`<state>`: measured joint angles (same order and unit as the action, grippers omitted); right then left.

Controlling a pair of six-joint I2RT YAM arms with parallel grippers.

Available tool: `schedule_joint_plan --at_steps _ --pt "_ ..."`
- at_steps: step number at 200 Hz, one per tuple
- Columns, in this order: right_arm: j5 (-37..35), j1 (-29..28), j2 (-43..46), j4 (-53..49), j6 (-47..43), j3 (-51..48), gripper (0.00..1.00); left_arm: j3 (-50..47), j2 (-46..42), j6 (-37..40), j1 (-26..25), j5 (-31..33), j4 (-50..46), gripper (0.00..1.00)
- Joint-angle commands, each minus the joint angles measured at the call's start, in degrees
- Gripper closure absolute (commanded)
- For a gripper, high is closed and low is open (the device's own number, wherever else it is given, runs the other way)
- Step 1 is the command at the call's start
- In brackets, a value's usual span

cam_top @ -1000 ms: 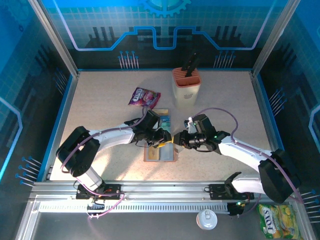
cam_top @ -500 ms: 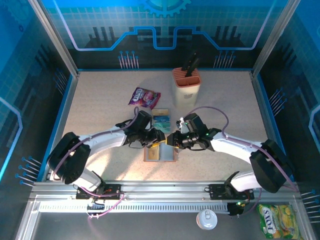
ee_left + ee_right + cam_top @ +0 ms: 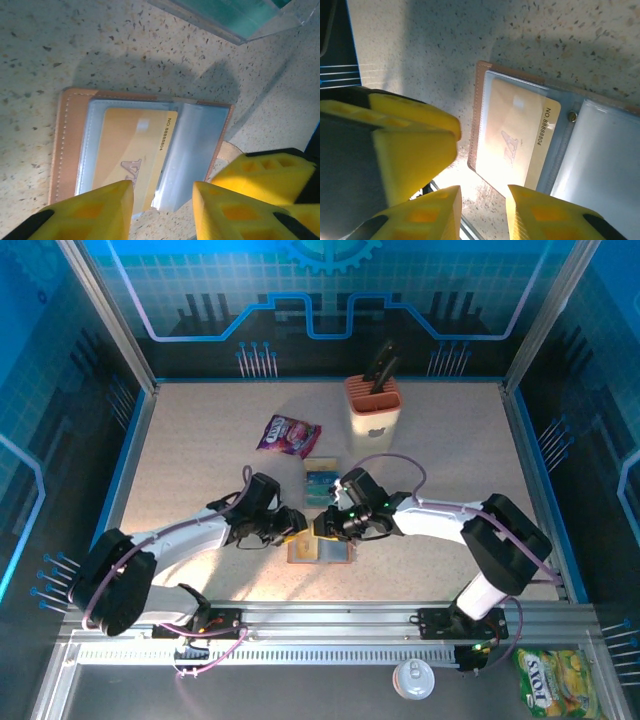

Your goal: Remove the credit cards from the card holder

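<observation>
The card holder [image 3: 322,552] lies open and flat on the table, brown rim with clear grey-blue sleeves [image 3: 192,145]. A tan card [image 3: 132,150] marked with a number sits in its left sleeve, also seen in the right wrist view as the tan card [image 3: 515,135]. A teal stack of credit cards [image 3: 322,480] lies just behind the holder [image 3: 480,115]. My left gripper [image 3: 296,527] hovers open at the holder's far left edge, its tips [image 3: 162,192] straddling a sleeve corner. Facing it, my right gripper [image 3: 328,527] is open [image 3: 483,195] over the holder's corner, close to the left one.
A purple snack packet [image 3: 288,433] lies behind and left of the cards. The beige knife block [image 3: 373,410] with an orange top stands at the back. Blue walls enclose the table. A cup lid [image 3: 413,678] and a yellow packet [image 3: 553,685] sit beyond the front rail.
Both grippers have slid left and now sit slightly farther apart over the holder's far edge. The left jaws have narrowed slightly. The holder and cards have not moved.
</observation>
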<state>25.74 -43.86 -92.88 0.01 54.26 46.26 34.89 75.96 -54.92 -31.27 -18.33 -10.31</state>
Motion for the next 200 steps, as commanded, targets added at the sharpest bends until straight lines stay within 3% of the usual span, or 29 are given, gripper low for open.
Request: schedule_joint_plan --at_steps 1,84,200 --pt "1.2 -0.7 -2.5 0.8 0.8 1.4 0.7 -1.2 -1.9 2.2 0.9 1.8 -2.1 0.65" --pt "-1.0 -0.6 -7.3 -2.0 -0.6 0.9 0.7 -3.2 0.4 1.7 1.2 0.4 0.5 0.82" --pt "-1.1 -0.5 -3.6 -3.6 -1.5 2.7 0.7 -4.6 3.9 1.1 1.2 -0.3 3.1 0.91"
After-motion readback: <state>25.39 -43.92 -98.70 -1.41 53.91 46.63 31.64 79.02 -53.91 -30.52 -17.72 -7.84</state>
